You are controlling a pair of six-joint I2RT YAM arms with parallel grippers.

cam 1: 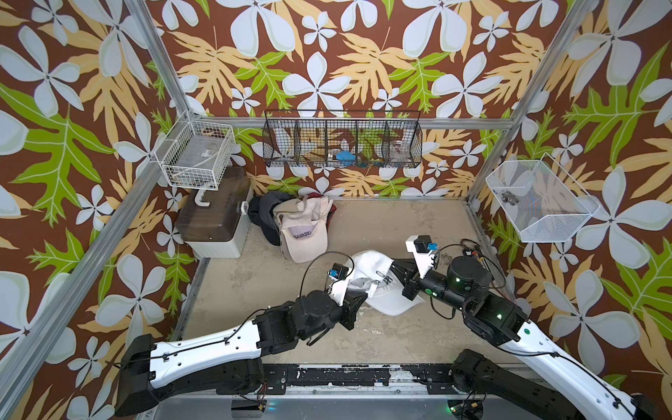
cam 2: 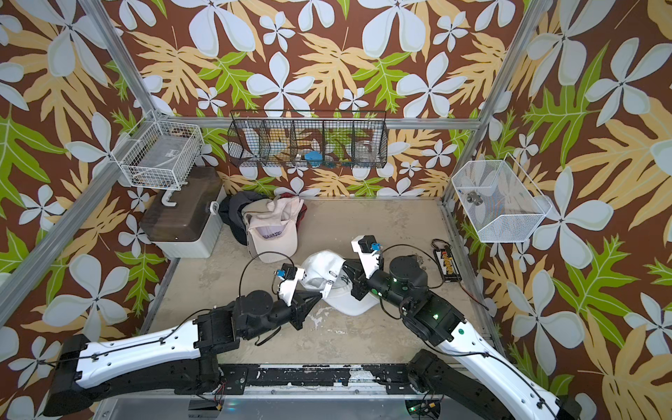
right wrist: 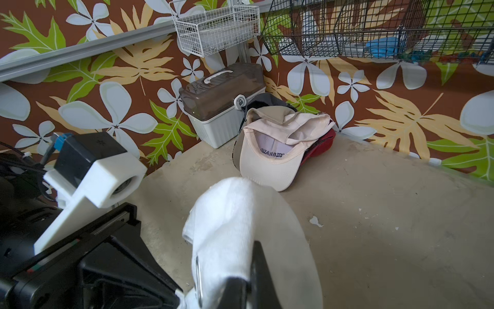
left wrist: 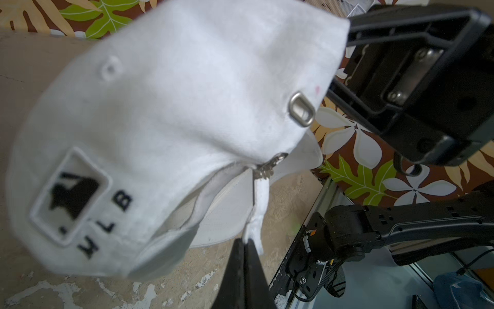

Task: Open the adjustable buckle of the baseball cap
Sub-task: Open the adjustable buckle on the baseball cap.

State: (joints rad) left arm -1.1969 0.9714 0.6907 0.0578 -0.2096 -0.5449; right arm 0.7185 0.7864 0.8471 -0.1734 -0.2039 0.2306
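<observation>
Two-arm hold on the white cap, strap end pinched for the buckle pull.

The cap is held up centre-near above the table, between the two arms and well apart from the cap pile at the far side. The left gripper has its jaws together, clamped on the loose end of the strap just below the metal buckle. That looks like the grip for drawing the strap back through. The right gripper has its jaws closed on cap fabric at the back of the crown, on the right side. It probably acts as an anchor so the cap doesn't follow the pull. The strap runs taut from the fingers to the buckle, and it looks threaded, so not open yet. A metal loop sits on the fabric above the buckle. Can't tell if the brim touches the table.
</observation>
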